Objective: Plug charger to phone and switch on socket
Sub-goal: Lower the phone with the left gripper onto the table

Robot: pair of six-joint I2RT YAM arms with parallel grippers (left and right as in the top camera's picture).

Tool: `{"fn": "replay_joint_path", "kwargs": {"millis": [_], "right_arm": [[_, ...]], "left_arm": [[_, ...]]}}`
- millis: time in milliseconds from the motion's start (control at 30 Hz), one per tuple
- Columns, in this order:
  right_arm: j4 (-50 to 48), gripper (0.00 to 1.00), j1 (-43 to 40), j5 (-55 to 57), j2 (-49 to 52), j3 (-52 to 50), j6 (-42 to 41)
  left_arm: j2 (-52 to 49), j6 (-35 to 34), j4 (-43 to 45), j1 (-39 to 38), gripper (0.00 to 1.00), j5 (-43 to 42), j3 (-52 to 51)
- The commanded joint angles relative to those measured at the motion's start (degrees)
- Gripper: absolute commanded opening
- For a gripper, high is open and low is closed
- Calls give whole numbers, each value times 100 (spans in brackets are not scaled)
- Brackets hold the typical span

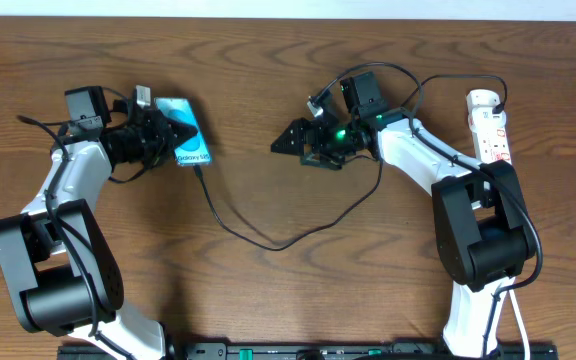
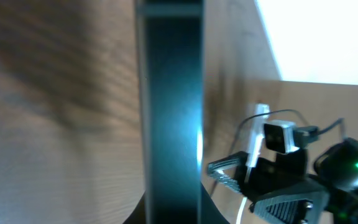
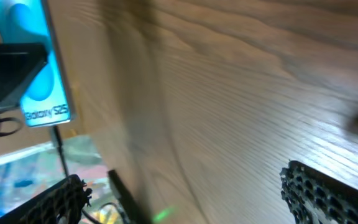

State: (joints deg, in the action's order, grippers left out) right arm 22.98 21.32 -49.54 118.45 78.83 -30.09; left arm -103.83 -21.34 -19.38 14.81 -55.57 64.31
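Observation:
The phone (image 1: 190, 133) has a cyan screen and is held at the table's left with my left gripper (image 1: 171, 135) shut on its side. In the left wrist view the phone (image 2: 169, 106) shows edge-on as a dark teal band between the jaws. The charger (image 1: 268, 243), a thin black cable, reaches the phone's lower edge with its tip and loops across the table toward the right arm. My right gripper (image 1: 298, 148) hovers open at mid-table, right of the phone, with nothing in it. Its view shows the phone (image 3: 39, 62) and the cable (image 3: 59, 146) at far left. The socket (image 1: 490, 125) lies at far right.
The right arm's own cables (image 1: 408, 85) arch above its wrist, near the white power strip. A thick white cord (image 1: 516, 310) runs down past the right arm's base. Bare wooden table (image 1: 268, 80) lies between the two grippers.

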Motion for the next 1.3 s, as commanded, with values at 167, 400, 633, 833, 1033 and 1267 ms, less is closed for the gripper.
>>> {"fn": "replay_joint_path", "kwargs": {"millis": [167, 400, 633, 833, 1033, 1267], "right_arm": [[852, 99, -103, 774, -52, 365, 706], [1475, 99, -81, 1257, -83, 656, 857], [1499, 99, -81, 1283, -83, 664, 874], [1499, 99, -81, 1283, -83, 664, 874], [1497, 99, -76, 1300, -83, 664, 874], [1495, 99, -74, 1322, -83, 664, 874]], "left_arm": [[83, 719, -776, 24, 7, 1117, 28], [83, 785, -1255, 24, 7, 1943, 2], [83, 807, -1670, 22, 7, 2806, -37], [83, 870, -1746, 22, 7, 2929, -46], [83, 872, -1714, 22, 7, 2927, -46], [83, 870, -1397, 22, 7, 2452, -46]]}}
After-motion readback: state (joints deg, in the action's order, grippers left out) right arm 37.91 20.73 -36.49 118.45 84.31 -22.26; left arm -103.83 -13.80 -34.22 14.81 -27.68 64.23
